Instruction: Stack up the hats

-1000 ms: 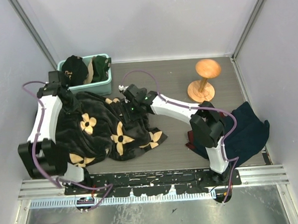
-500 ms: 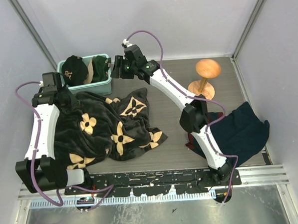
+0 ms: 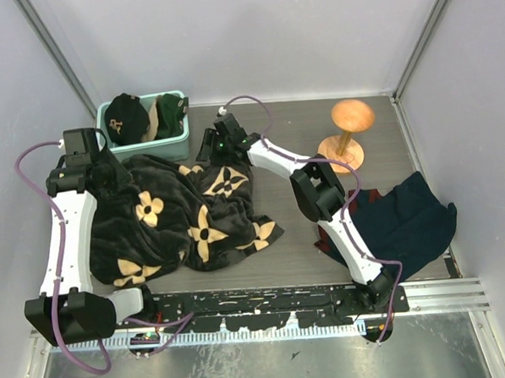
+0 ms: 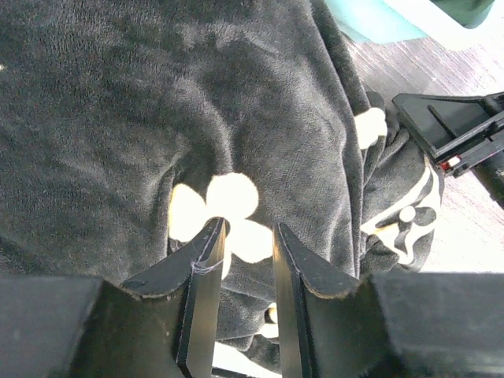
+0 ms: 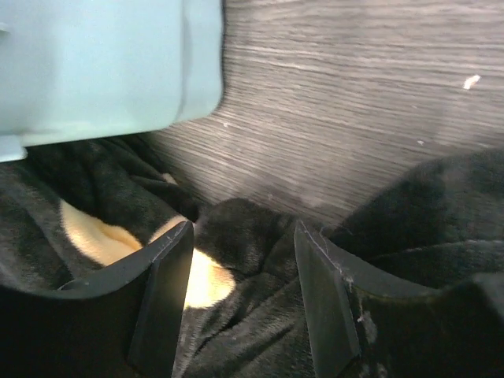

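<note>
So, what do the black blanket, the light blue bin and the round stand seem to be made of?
The black blanket looks like plush fleece: matte, fuzzy pile with soft folds. The light blue bin seems smooth plastic with a faint sheen. The round stand is probably wood, orange-brown and smooth.

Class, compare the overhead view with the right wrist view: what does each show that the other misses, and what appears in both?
Only the overhead view shows a black cap and a green cap lying in the bin, a wooden stand and a navy cloth. Only the right wrist view shows the right tool close up, its fingers apart over a fold of the blanket. Both show the blanket, the bin and the table.
</note>
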Robot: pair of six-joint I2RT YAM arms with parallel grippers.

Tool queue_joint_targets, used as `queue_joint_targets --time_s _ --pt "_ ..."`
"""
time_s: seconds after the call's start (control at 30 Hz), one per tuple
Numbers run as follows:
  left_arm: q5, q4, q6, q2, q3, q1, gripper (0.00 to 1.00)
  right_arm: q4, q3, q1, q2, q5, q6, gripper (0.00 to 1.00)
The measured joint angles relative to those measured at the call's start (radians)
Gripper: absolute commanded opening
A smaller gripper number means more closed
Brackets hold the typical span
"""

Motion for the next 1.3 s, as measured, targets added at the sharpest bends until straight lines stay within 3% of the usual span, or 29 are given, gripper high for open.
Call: queue_joint_targets --time_s 0.47,1.3 --pt "0.003 0.001 0.000 0.000 -0.040 0.000 0.41 0.351 -0.155 -0.026 -0.208 -0.048 0.158 0.70" --pt "0.006 0.006 0.030 0.035 -0.044 0.000 0.46 0.394 0.134 -0.042 0.078 -0.148 0.352 0.65"
